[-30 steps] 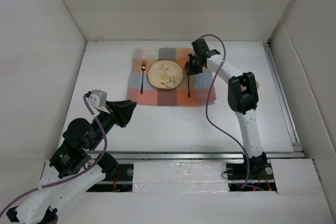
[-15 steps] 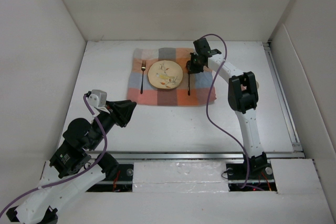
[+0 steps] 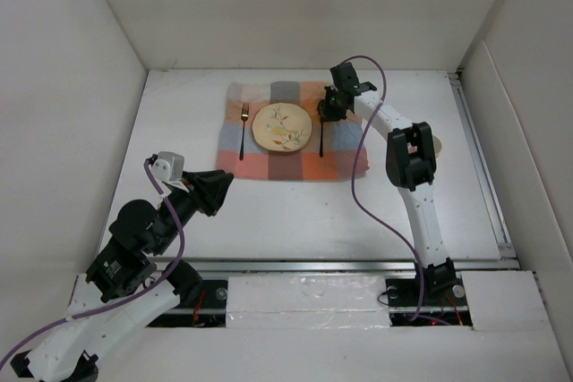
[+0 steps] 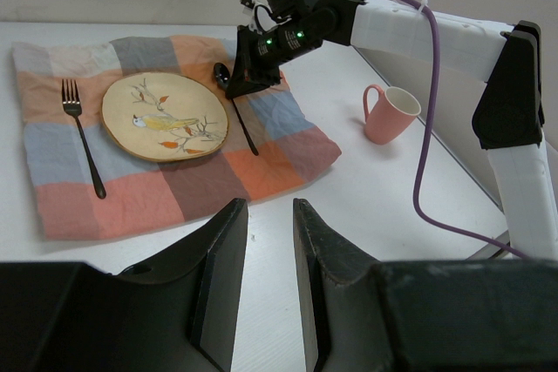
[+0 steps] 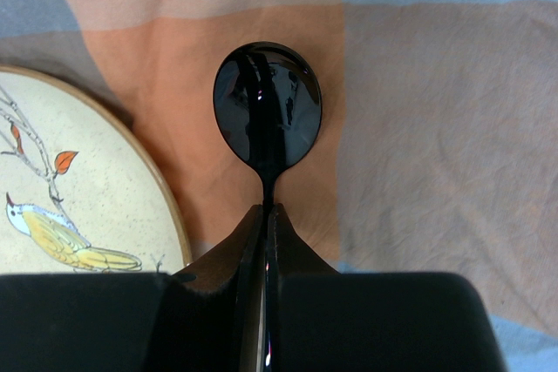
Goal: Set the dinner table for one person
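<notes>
Pinching the black spoon (image 5: 267, 115) handle, right gripper (image 5: 265, 213) nearly closed.

Place setting on a checked cloth (image 3: 269, 165).
Bird-painted plate (image 3: 282, 128) lies between a fork (image 3: 243, 131) and a black spoon (image 5: 267, 115); a pink mug (image 4: 388, 115) stands well apart, off the cloth.

spoon (image 5: 267, 115) handle: hidden inside right claw (image 5: 265, 215) | plate (image 5: 70, 180): cut off left

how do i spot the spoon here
Find the checked cloth far back on the table, with a round plate on it. The spoon lies just right of the plate: glossy black, round bowl, unlike the pronged fork on the left.
</notes>
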`<state>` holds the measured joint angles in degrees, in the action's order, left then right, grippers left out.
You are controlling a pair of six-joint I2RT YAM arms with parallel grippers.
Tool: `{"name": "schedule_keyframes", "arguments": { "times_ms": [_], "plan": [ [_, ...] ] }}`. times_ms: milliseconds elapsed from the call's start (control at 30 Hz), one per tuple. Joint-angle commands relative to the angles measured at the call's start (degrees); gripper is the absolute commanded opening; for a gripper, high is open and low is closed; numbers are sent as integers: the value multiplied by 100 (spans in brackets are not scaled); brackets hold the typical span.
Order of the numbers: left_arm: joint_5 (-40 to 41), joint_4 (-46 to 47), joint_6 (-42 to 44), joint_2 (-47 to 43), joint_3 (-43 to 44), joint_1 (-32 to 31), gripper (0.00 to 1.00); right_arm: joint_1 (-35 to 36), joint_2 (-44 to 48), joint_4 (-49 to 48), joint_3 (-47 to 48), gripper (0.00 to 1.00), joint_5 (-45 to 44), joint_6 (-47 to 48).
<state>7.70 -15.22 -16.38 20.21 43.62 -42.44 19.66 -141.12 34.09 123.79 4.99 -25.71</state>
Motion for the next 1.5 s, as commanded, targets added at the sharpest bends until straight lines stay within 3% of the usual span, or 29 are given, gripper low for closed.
{"name": "schedule_keyframes", "arguments": {
  "times_ms": [0,100,167,233,467,600,667,700,800,900,967,1000,1100,1300,1467],
  "plan": [
    [47,292,21,80,-20,-37,25,-68,-65,-69,444,10,-60,66],
    [56,301,30,71,-20,-37,25,-15,-118,10,462,14,-121,110],
    [38,301,38,80,-28,-37,25,-15,22,-51,349,28,-165,154],
    [38,309,30,80,-20,-37,25,37,93,-60,278,32,-122,163],
    [3,301,30,89,-11,-37,24,38,1103,-130,-152,39,-34,268],
    [-58,309,21,10,-20,-37,25,38,2330,-262,-1047,40,-278,365],
    [-85,318,30,-25,-28,-37,25,-32,2877,-384,-1922,31,-463,383],
    [-120,318,30,-43,-29,-37,25,-32,3175,-463,-2294,20,-778,409],
    [-199,301,30,-61,-20,-37,22,-304,4397,-675,-3688,1,-1305,348],
    [-243,301,39,-78,-20,-37,4,-734,5470,-693,-4815,0,-1580,260],
    [-217,301,30,-139,-2,-37,2,-1094,6014,-667,-5257,0,-1580,208],
    [-225,301,38,-149,-2,-37,4,-1226,6130,-675,-5434,16,-1728,181],
    [-208,283,21,-201,-2,-37,12,-1648,6316,-684,-5883,40,-1362,207],
    [-252,274,12,-236,-20,-37,23,-1983,6159,-851,-6033,46,-1326,365],
    [-252,292,30,-219,-29,-37,23,-2098,5789,-877,-5867,46,-1229,514]
  ]
}}
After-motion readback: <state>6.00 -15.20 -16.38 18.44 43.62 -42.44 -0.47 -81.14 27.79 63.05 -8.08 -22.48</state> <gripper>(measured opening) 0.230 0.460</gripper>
